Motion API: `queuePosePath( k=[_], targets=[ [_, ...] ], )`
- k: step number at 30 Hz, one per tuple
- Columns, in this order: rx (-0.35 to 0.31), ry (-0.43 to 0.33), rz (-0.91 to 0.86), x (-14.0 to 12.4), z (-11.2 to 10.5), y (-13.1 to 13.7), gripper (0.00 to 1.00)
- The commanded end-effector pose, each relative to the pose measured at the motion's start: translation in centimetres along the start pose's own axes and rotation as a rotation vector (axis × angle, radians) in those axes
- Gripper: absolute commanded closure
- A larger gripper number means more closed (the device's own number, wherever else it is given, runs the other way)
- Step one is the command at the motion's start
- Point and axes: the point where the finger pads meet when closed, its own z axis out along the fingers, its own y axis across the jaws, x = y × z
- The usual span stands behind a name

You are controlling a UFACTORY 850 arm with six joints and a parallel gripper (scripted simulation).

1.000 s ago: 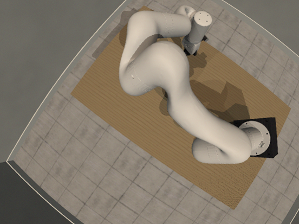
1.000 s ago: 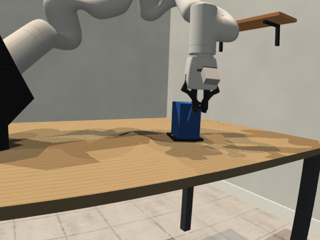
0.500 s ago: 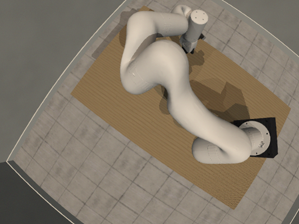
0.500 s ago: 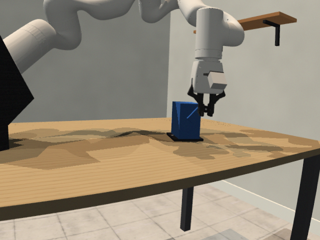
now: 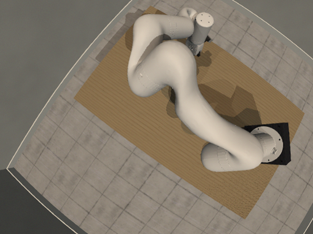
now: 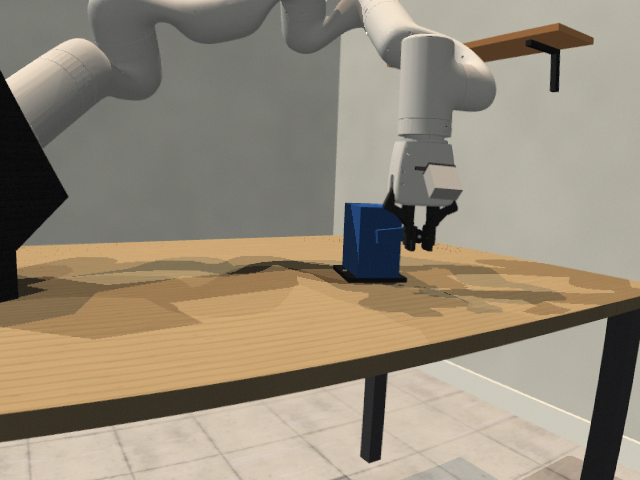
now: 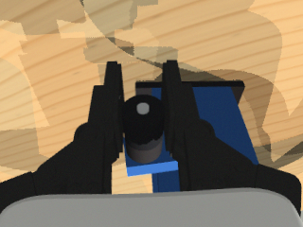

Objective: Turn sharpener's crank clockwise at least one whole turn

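Blue sharpener [image 6: 372,242] stands bolted near the tabletop's [image 6: 206,335] far edge, well away from the arm's base corner. Black fingers pinch the dark knob [image 7: 143,128] from opposite sides. The knob's long axis lies level, sticking out from the sharpener's crank end, partway down its circle by my judgement.

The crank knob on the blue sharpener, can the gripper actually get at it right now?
Yes, it looks that way. The gripper is shut on the black knob, with a finger on either side in the wrist view. It hangs beside the blue sharpener, and nothing appears to block it.
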Motion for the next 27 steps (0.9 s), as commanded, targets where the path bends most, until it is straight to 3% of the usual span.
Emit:
queuePosePath(
  k=[1, 27],
  targets=[
    [0.001, 0.0, 0.0, 0.02, 0.58, -0.1, 1.0],
    [0.001, 0.0, 0.0, 0.02, 1.16, -0.06, 1.0]
  ],
)
